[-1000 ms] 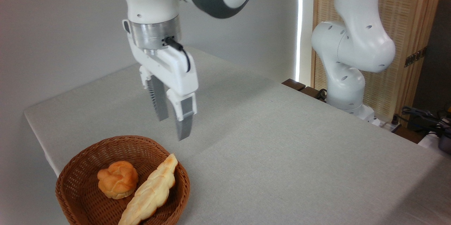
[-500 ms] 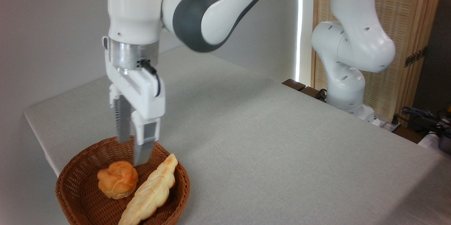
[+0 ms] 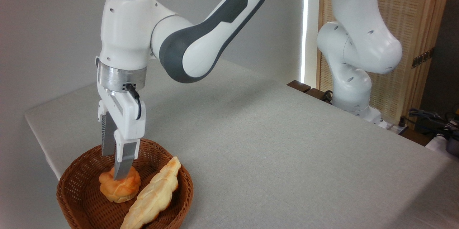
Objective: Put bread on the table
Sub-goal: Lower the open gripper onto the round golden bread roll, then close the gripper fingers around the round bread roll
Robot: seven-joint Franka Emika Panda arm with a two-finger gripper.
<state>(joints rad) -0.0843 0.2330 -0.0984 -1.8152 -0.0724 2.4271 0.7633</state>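
The bread [image 3: 121, 190], a small glossy orange-golden knotted bun, lies in the left half of a round brown wicker basket [image 3: 187, 187] at the front left corner of the table [image 3: 272, 150], which is covered in light grey cloth. My gripper [image 3: 114, 166] points down at a tilt over the bun and is open. The near finger [image 3: 123, 161] overlaps the bun's top in this view, and the far finger sits just behind the bun. I cannot tell whether either finger touches the crust.
A long pale yellow braided loaf [image 3: 155, 194] lies in the basket right beside the bun, leaning on the right rim. The arm's white base [image 3: 353, 92] stands at the table's far right edge, with cables [image 3: 430, 118] beyond it. Grey cloth stretches to the right of the basket.
The gripper has moved left and down, from above the cloth behind the basket to inside the basket over the bun. Its fingers stay apart. Bun and loaf have not moved.
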